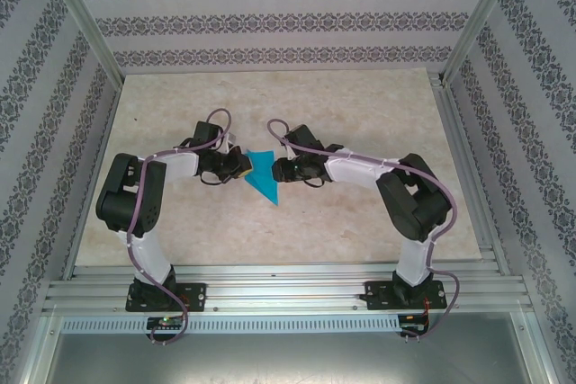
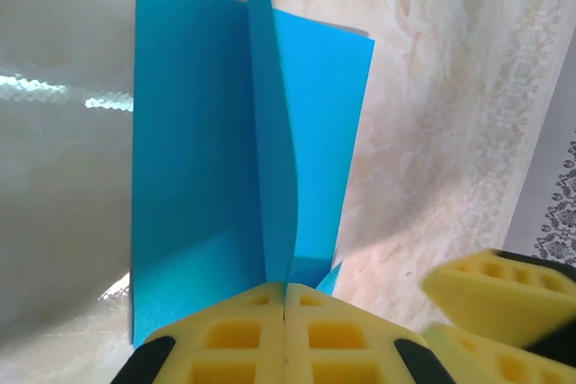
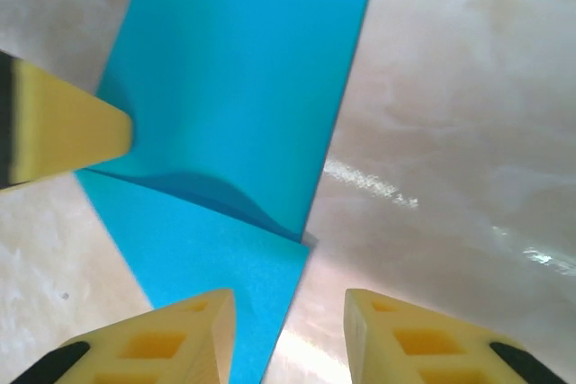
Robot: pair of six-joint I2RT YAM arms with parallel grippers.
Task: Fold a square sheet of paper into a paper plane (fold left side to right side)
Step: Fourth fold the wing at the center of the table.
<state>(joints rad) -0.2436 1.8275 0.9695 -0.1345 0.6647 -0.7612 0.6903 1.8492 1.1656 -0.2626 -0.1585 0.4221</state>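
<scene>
Two arms reach inward over the pale marbled bench (image 1: 360, 114) and meet in the middle of the overhead view. The sheet of paper (image 1: 264, 175) lies between them there, a bright cyan-blue shape that is wide at the top and narrows to a point toward the lower edge of the frame. The left fingers (image 1: 238, 165) touch the sheet's left side, and the right fingers (image 1: 282, 171) sit just beside its right side.

In the left wrist view, the left fingers (image 2: 234, 339) are pressed flat together at the bottom centre of the frame. A raised fold of the sheet of paper (image 2: 198, 177) runs straight down into the seam between them, so they are pinching the paper. The fold stands upright like a thin wall, with a blue panel on either side of it. Both yellow tips of the right fingers (image 2: 499, 299) show at the lower right, apart from the sheet.

In the right wrist view, the right fingers (image 3: 180, 343) stand apart at the bottom of the frame with part of the sheet and some bench between them, holding nothing. The lower corner of the sheet of paper (image 3: 234, 87) comes just beside the finger on the left of the frame. A tip of the left fingers (image 3: 67, 128) at the left edge touches the lifted panel, which bows up over the flat layer beneath it.
</scene>
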